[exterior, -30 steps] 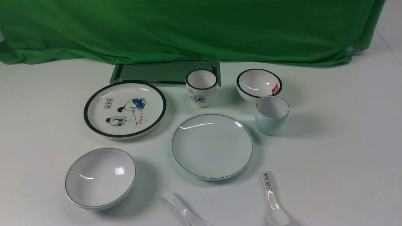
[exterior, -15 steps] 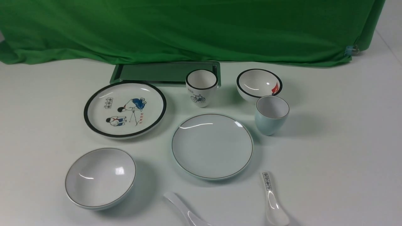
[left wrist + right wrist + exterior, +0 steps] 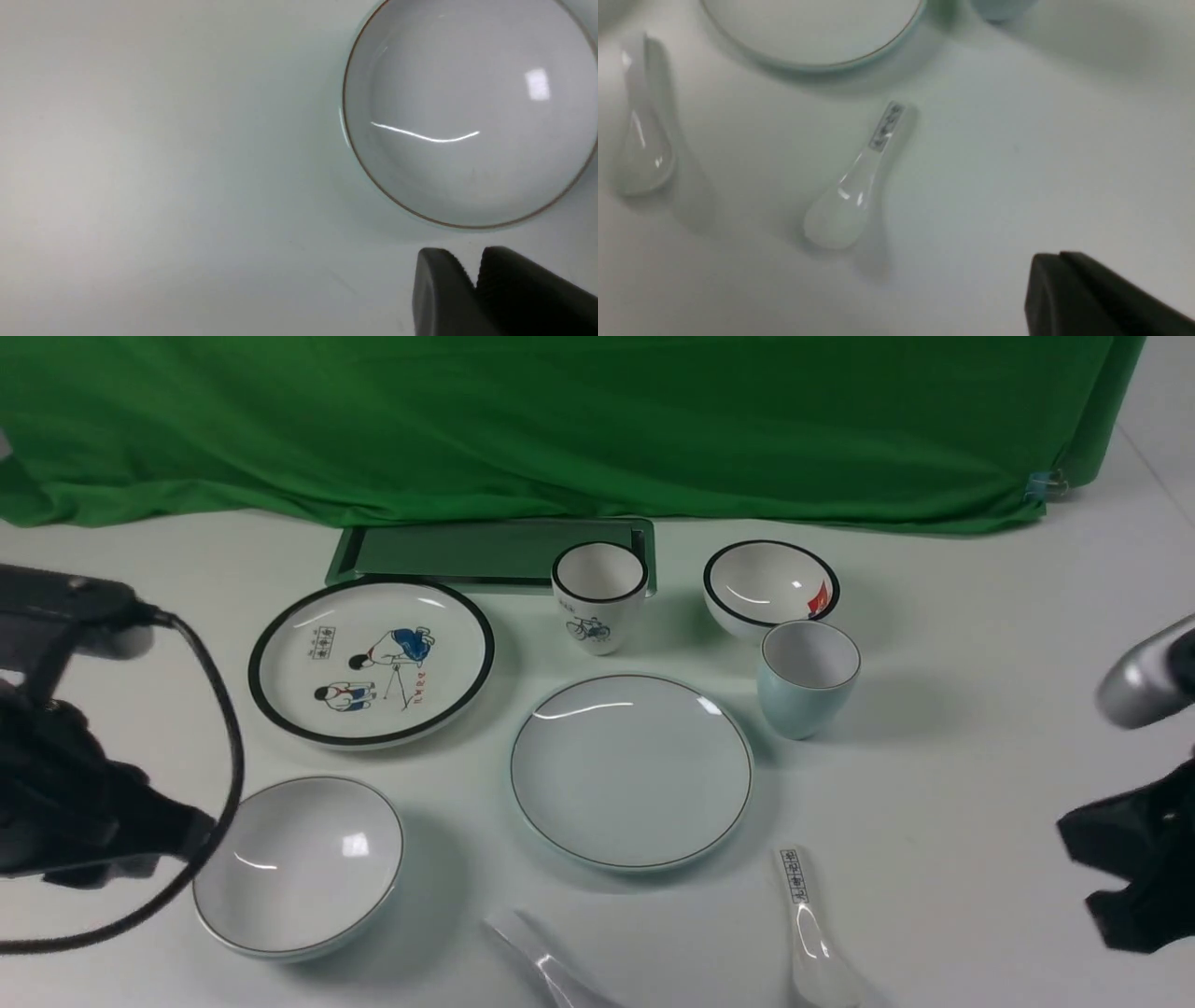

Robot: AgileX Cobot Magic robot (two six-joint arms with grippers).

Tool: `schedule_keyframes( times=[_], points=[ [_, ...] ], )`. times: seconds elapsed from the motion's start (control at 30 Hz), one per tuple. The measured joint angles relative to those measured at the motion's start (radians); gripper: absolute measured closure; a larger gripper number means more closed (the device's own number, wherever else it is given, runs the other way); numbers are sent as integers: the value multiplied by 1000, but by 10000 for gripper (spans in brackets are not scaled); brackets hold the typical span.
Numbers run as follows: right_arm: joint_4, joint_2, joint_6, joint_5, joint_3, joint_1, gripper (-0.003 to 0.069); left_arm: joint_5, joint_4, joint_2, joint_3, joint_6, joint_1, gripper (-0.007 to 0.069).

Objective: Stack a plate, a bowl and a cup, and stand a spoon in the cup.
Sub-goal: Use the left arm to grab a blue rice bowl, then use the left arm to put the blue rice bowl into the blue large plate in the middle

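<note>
the bowl (image 3: 299, 863) sits right beside our left gripper (image 3: 473, 263), just off to its right, so our left arm is the near one. its fingers look only a crack apart, and we cannot tell if they touch. our right gripper (image 3: 1057, 262) is pressed together and holds nothing. the plate (image 3: 631, 772) lies past the bowl to the right, with nothing between them. the spoon (image 3: 551, 966) lies nearer us, out of the way.
</note>
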Motion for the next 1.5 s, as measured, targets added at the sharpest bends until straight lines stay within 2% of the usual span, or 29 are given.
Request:
schedule_keyframes(
  times=[0.07, 0.1, 0.13, 0.27, 0.4, 0.5, 0.53, 0.57, 0.6, 0.63, 0.67, 0.87, 1.07, 1.2, 1.5],
  points=[
    [0, 27, -6, 1, 0, 37, 645, -37, 0, 56, -1, -14, 12, 459],
    [0, 27, -6, 1, 0, 41, 644, -40, 0, 62, -1, -15, 14, 452],
    [0, 41, -10, -6, 0, 63, 642, -67, -12, 105, -1, -22, 30, 384],
    [1, 50, -24, -60, -1, 93, 640, -157, -28, 229, -1, -22, 88, 240],
    [0, 50, -27, -115, -1, 95, 640, -214, -50, 320, -3, -22, 113, 197],
    [0, 50, -28, -166, -1, 95, 638, -251, -72, 386, -4, -12, 113, 225],
    [0, 50, -28, -215, -1, 95, 638, -294, -100, 447, -5, 4, 113, 323],
    [-1, 50, -28, -228, -1, 95, 638, -306, -115, 464, -6, 6, 113, 370],
    [-1, 50, -28, -232, -1, 95, 638, -306, -115, 466, -6, 6, 113, 370],
    [-2, 50, -28, -253, -1, 95, 638, -314, -132, 471, -11, 16, 113, 452],
    [-2, 50, -28, -264, -1, 96, 638, -314, -148, 471, -15, 27, 113, 490],
    [-4, 51, -29, -276, -1, 96, 638, -230, -202, 395, -56, 85, 105, 624],
    [-12, 51, -29, -282, -1, 96, 638, -191, -249, 302, -188, 161, -26, 632],
    [-18, 51, -29, -312, -1, 96, 638, -200, -290, 361, -311, 174, -142, 632],
    [-18, 51, -29, -319, -6, 96, 638, -199, -432, 719, -611, 218, -188, 632]
  ],
)
